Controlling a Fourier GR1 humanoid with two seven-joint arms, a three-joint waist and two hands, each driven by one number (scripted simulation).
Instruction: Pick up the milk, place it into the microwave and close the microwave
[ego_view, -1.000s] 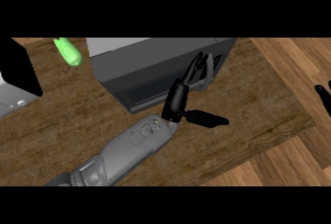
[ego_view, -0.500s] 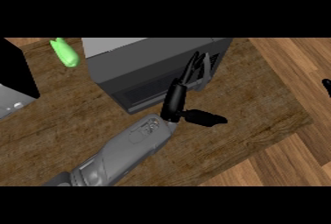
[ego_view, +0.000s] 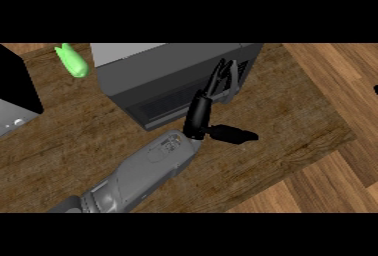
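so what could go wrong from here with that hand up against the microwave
1. The left hand has straight fingers laid against the microwave front near its right edge; they could slide off that edge rather than press the door home.
2. No milk shows anywhere in the head view, so whether it is inside cannot be confirmed.
3. The green object sits close to the microwave's left corner; a shifting microwave could bump it.

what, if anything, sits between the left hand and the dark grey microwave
Nothing visible does. The left hand already reaches the dark grey box-shaped microwave with straight fingers at its front right corner. The small green object lies off to the left, out of the way. No milk shows.
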